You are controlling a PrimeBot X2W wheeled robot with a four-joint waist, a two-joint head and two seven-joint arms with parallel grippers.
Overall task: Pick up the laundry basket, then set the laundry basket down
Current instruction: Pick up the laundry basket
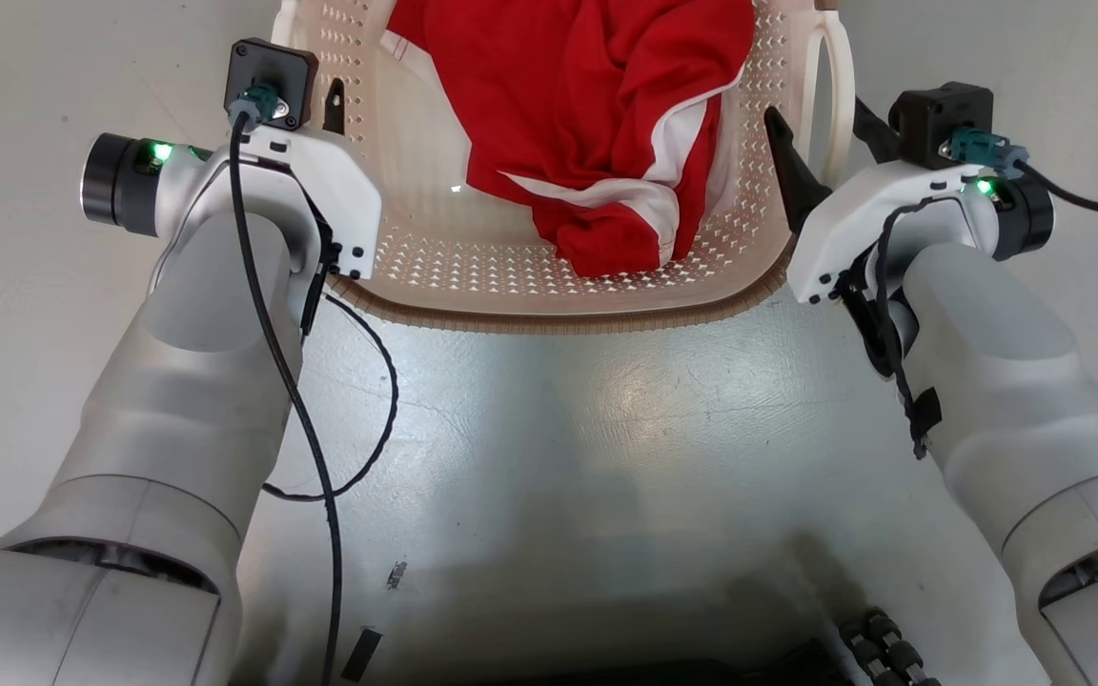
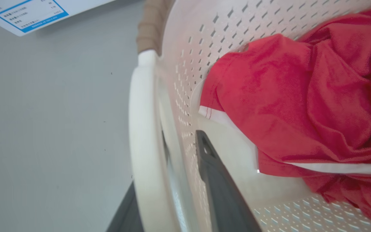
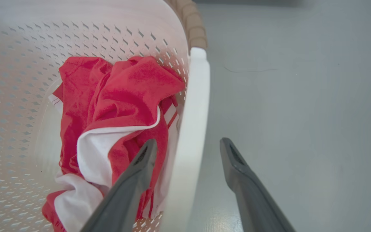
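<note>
Laundry basket [image 1: 549, 319]: between the two arms, directly ahead, over pale grey floor [image 1: 549, 448]; whether it rests on the floor, cannot tell. Right gripper [image 3: 188, 145]: jaws released and spread astride the right white handle [image 3: 190, 122], one finger [image 3: 134, 180] inside the basket above the cloth, the other outside with bare floor showing between it and the handle. Left gripper [image 2: 166, 161]: jaws set apart astride the left handle [image 2: 143, 129], inner finger [image 2: 217, 180] close along the perforated wall, outer finger partly hidden behind the handle; whether it presses on the handle, cannot tell. Contents: one crumpled red garment [image 1: 597, 105] with white trim, lying on the basket's bottom. Writing: white sheet with blue border [image 2: 21, 13] at the top left of the left wrist view, print too small to read.
</note>
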